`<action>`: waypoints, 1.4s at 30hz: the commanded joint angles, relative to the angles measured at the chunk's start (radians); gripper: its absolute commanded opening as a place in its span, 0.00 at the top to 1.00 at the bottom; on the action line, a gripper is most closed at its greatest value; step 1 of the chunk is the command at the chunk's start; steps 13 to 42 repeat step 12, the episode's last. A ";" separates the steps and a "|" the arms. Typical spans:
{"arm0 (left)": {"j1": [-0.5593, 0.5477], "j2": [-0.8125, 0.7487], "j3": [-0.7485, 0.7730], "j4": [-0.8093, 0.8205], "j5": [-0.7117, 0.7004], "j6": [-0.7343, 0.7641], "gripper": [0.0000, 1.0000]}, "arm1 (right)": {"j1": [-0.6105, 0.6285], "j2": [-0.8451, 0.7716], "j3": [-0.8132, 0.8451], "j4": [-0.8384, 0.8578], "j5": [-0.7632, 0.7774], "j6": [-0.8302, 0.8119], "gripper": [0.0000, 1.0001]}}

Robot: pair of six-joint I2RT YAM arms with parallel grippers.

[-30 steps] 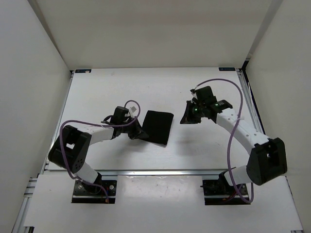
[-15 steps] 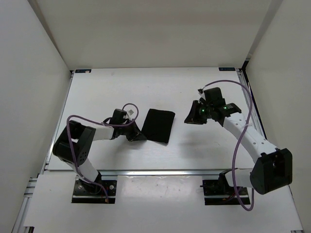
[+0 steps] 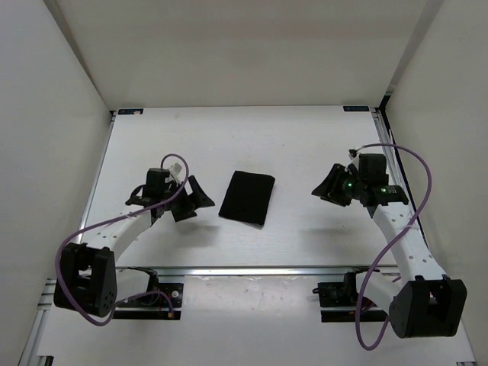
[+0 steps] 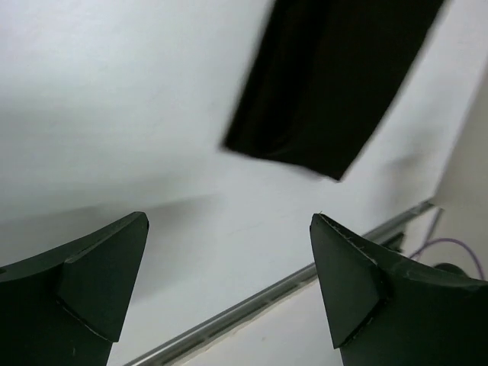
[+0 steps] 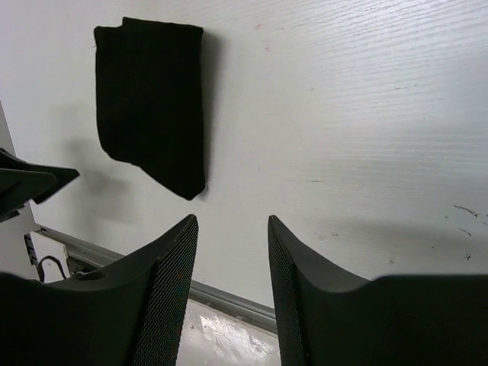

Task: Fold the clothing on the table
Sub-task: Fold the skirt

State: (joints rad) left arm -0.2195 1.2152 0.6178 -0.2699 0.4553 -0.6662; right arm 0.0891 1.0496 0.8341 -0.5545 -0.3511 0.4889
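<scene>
The clothing [image 3: 246,197] is a black cloth folded into a small flat rectangle near the middle of the white table [image 3: 305,145]. My left gripper [image 3: 194,201] hovers a short way to its left, jaws wide open and empty. In the left wrist view the clothing [image 4: 335,84] lies ahead of the left gripper [image 4: 229,221], apart from both fingers. My right gripper [image 3: 325,189] is well off to the cloth's right, also open with nothing in it. The right wrist view shows the clothing [image 5: 152,107] far beyond the right gripper [image 5: 232,219].
A silver rail [image 3: 252,268] runs along the table's near edge, seen also as the rail [image 4: 252,305] in the left wrist view. White walls enclose the table on three sides. Purple cables loop off both arms.
Both grippers have opened and pulled away from the cloth, the left one leftward and the right one rightward. The folded cloth stays where it was.
</scene>
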 commanded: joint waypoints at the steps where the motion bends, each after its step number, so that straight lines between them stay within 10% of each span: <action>1: 0.029 -0.052 -0.032 -0.138 -0.084 0.089 0.01 | -0.009 0.024 -0.004 -0.007 -0.020 -0.027 0.52; 42: 0.055 -0.062 -0.037 -0.201 -0.098 0.149 0.02 | -0.008 0.199 0.002 0.028 -0.097 -0.067 0.52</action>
